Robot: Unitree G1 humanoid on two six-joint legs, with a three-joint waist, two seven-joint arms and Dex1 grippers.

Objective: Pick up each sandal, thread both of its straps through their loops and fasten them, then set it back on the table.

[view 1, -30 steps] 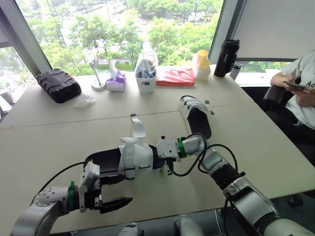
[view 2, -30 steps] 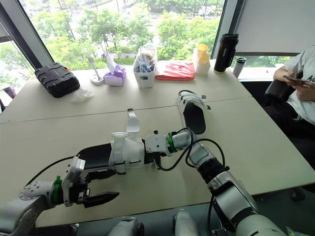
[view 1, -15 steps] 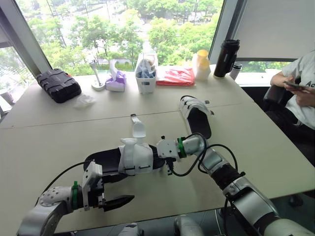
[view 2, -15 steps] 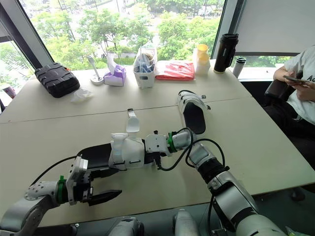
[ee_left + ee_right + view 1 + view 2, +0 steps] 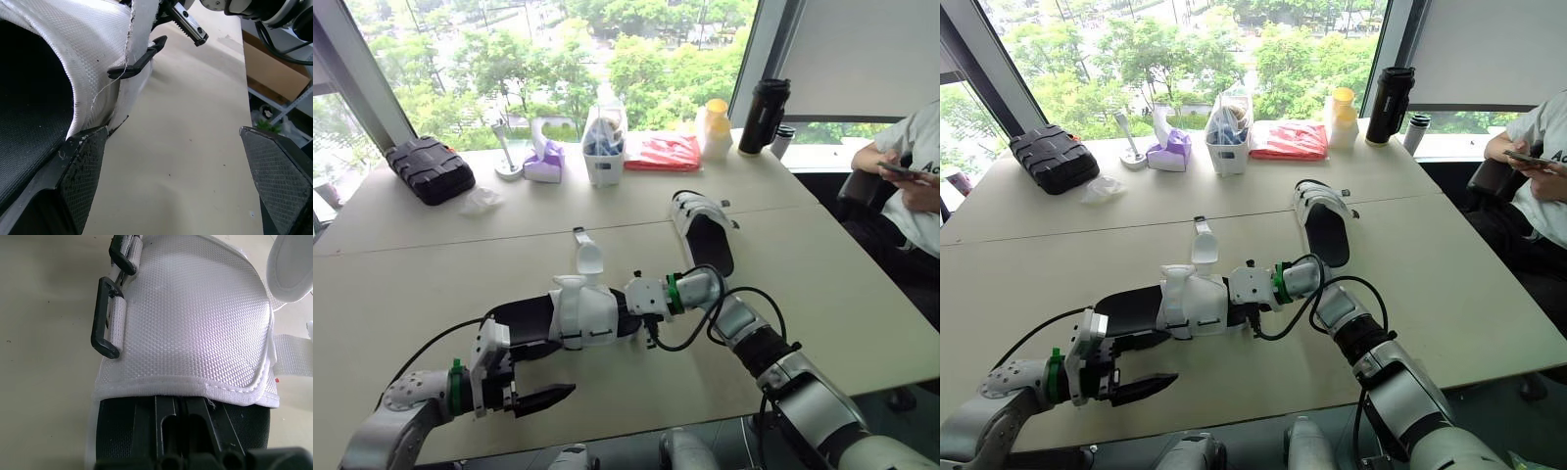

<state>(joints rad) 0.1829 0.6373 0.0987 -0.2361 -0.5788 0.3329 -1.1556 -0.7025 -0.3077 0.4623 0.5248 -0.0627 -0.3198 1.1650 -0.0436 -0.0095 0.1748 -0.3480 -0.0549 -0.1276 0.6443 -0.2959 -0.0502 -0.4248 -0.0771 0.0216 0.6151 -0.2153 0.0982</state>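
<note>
Left gripper [image 5: 171, 142] edged back, spread wide beside sandal [image 5: 582, 311]; right gripper [image 5: 636, 305] clamps its toe.

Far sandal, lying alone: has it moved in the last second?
No. The far sandal lies across the table seam exactly where it did a second ago.

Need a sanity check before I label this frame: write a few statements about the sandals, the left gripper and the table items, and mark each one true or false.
1. The near sandal has a white strap sticking up loose. True.
2. The left gripper is shut. False: its fingers stand wide apart beside the near sandal.
3. The far sandal lies on the table, toward the robot's right. True.
4. The black case sits at the table's right end. False: it sits at the far left.
</note>
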